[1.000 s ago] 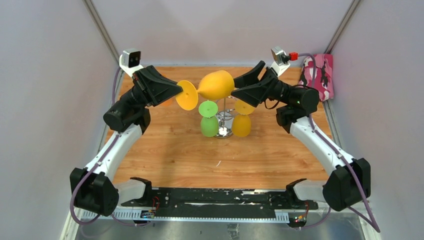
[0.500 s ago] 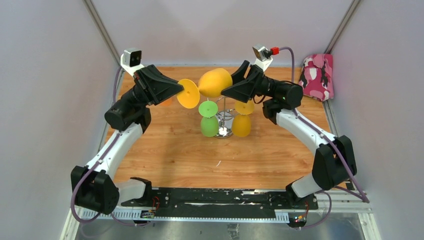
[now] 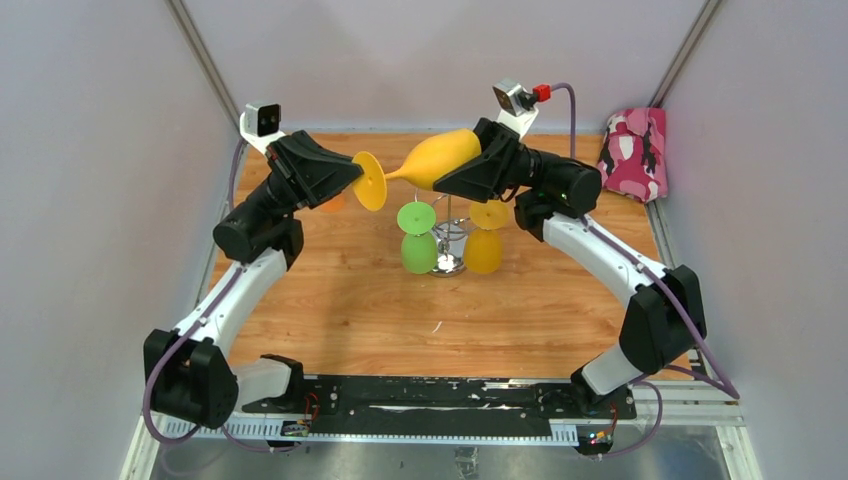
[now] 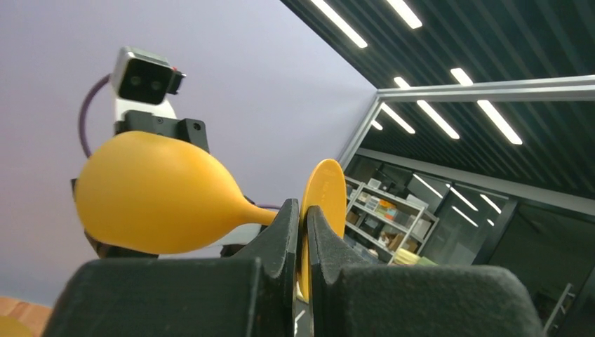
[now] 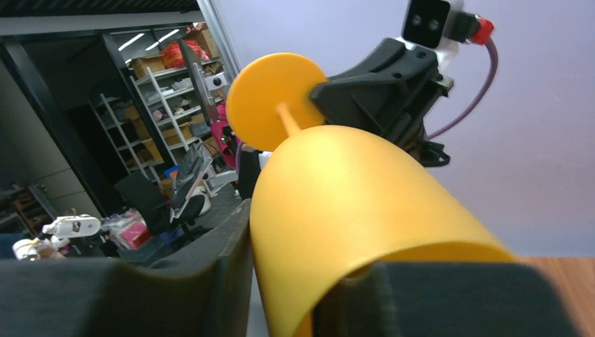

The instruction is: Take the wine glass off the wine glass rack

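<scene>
L gripper (image 4: 302, 219): jaws almost closed, pinching the thin foot disc of the yellow wine glass (image 3: 438, 160) edge-on. R gripper (image 5: 316, 284): jaws spread wider, closing on the bowl's wall at its mouth, one finger inside and one outside.

Glass lies sideways in mid-air, upper centre of top view, above the chrome wine glass rack (image 3: 449, 240) and apart from it, so I judge it's off the rack.

Step looks like a two-arm hold or handover. To do it well:
- R's bowl grip should be the secure one once closed. L's pinch on the foot is small and could pivot.
- Whichever arm lets go should open slowly w/ the other firm.
- No pulling or twisting along the stem, prob. the weak part.
- Carry clear of the green glass (image 3: 417, 243) and orange glass (image 3: 483, 248) hanging on the rack.

Pose: both arms raised, forearms reaching in from frame left and right, wrists about level, tips facing each other over the rack.
</scene>
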`<state>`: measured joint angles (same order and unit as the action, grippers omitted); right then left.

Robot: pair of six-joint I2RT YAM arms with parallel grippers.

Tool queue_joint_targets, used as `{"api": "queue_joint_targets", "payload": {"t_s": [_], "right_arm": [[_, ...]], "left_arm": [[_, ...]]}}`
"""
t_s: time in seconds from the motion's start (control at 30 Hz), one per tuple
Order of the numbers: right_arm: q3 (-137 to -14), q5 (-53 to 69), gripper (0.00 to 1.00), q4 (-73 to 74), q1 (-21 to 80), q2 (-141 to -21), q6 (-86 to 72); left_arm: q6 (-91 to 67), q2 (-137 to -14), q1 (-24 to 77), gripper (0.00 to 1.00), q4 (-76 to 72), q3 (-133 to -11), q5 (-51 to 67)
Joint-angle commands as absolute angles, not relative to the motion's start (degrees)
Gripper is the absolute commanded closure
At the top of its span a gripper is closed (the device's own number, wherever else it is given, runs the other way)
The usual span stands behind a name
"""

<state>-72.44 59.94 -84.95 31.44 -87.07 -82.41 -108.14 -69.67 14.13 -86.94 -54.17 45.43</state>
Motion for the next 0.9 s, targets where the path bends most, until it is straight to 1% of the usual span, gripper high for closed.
{"api": "queue_joint_targets", "payload": {"t_s": [0.0,0.03,0.07,0.1,0.13,0.23,0.27,0.43,0.53,0.6,0.7,0.73,0.87], "right_arm": [[-74.2,60.25,0.78,-90.55,33.84,-86.13,-82.09],[-74.1,60.01,0.84,-90.32,33.84,-86.09,-81.95],[-74.14,59.72,0.94,-90.15,33.88,-86.28,-81.92],[-74.22,59.66,0.99,-90.05,33.91,-86.43,-81.94],[-74.26,59.54,1.0,-89.75,33.85,-86.48,-81.94],[-73.91,59.17,1.0,-89.07,33.84,-86.36,-81.44],[-73.73,59.11,1.0,-88.51,33.84,-86.13,-80.99],[-71.27,58.38,1.0,-83.76,33.85,-83.96,-76.44],[-70.22,57.86,1.0,-80.09,33.85,-82.16,-73.38],[-69.56,57.87,1.0,-76.73,33.9,-80.57,-70.33],[-68.29,57.98,1.0,-72.48,33.88,-78.41,-66.58],[-67.65,58.0,1.0,-71.48,33.84,-77.8,-65.64],[-66.36,58.23,1.0,-68.21,33.85,-74.89,-62.84]], "left_arm": [[-104.49,-73.26,14.33,0.95,-88.94,-52.14,49.16],[-104.36,-73.66,14.33,0.95,-88.89,-51.9,49.15],[-104.21,-74.07,14.33,0.95,-88.86,-51.57,49.2],[-104.1,-74.28,14.33,0.94,-88.86,-51.33,49.33],[-104.07,-74.47,14.33,0.91,-88.89,-51.13,49.37],[-104.04,-75.22,14.32,0.83,-88.86,-51.25,49.62],[-104.1,-75.42,14.32,0.79,-88.88,-51.66,49.82],[-104.67,-76.09,14.33,0.45,-88.86,-54.4,50.4],[-105.12,-76.14,14.28,0.32,-88.94,-55.46,51.08],[-105.53,-75.72,14.24,0.28,-88.95,-56.23,51.47],[-105.92,-75.01,14.09,0.25,-88.95,-57.69,51.75],[-106.25,-74.84,13.76,0.22,-88.95,-58.84,51.81],[-107.13,-74.66,10.82,0.22,-88.27,-62.19,51.41]]}}
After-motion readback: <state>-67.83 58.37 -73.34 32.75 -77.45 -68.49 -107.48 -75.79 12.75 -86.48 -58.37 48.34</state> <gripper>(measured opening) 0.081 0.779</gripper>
